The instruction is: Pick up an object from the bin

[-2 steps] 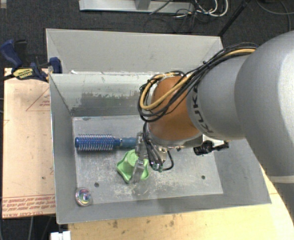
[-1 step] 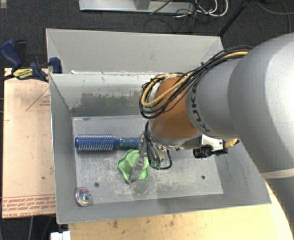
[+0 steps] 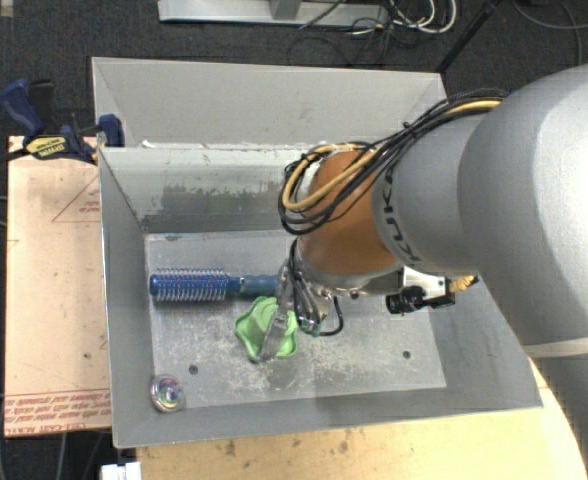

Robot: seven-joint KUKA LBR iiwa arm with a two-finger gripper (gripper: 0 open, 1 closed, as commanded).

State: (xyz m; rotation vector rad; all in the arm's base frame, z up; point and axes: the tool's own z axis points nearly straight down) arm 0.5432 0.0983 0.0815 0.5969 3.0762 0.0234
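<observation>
While the claw (image 3: 274,340) stands low near the middle of the bin (image 3: 374,363), it is directly upon a green crumpled soft thing (image 3: 252,326), most of which lies toward the view's left of it. Whether the claw is open or closed on it, I cannot tell. A blue hairbrush (image 3: 189,287) lies just beyond, with its long axis across the bin and its handle toward the claw.

You have dark carpet floor (image 3: 44,28) all around. At the far side a grey metal stand base (image 3: 234,10) rests on it, with tangled cables (image 3: 419,3) just right.
</observation>
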